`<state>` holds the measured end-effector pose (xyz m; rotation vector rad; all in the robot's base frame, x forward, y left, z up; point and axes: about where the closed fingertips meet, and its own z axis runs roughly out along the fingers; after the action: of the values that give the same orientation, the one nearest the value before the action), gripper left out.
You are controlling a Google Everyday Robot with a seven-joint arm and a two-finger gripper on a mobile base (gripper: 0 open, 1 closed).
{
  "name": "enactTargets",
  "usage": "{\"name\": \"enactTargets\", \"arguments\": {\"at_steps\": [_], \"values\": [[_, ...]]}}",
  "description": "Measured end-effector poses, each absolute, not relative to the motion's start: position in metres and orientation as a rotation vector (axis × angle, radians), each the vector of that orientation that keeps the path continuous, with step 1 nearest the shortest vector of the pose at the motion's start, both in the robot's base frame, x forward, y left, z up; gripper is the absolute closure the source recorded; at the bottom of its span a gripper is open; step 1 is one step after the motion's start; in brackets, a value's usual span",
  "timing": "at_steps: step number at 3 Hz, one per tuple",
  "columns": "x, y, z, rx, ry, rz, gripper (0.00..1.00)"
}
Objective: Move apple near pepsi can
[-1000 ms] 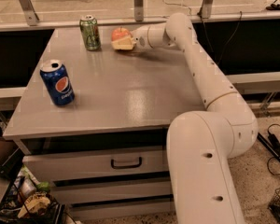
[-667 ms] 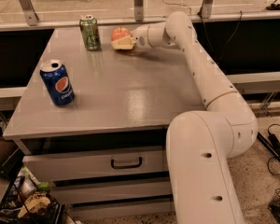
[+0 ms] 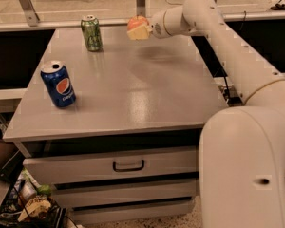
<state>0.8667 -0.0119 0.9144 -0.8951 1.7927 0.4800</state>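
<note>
Well behind and to the right of the pepsi can (image 3: pixel 58 84), the apple (image 3: pixel 137 22) is held above the counter (image 3: pixel 147 94), clamped in the gripper's (image 3: pixel 140 30) fingers (image 3: pixel 143 33). The pepsi can could be toppled if the apple is released too close, and the round apple could roll away.

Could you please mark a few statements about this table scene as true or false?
1. The gripper holds the small round orange-red apple over the far side of the grey table. True.
2. The blue Pepsi can with the silver top lies on its side. False: it stands upright near the table's front left corner.
3. The green soda can stands upright at the far side, to the left of the apple in the camera view. True.
4. The apple touches the Pepsi can. False: they are well apart, at opposite parts of the table.
5. The drawer with the dark handle is pulled open. False: it is closed.
</note>
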Motion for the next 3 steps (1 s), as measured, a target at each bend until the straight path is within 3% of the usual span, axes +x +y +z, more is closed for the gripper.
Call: {"name": "enactTargets", "arguments": {"at_steps": [1,3], "values": [[0.84,-0.026,0.933,-0.885,1.834,0.41,1.0],[0.784,-0.027,0.944,-0.973,1.806,0.447,1.0]]}}
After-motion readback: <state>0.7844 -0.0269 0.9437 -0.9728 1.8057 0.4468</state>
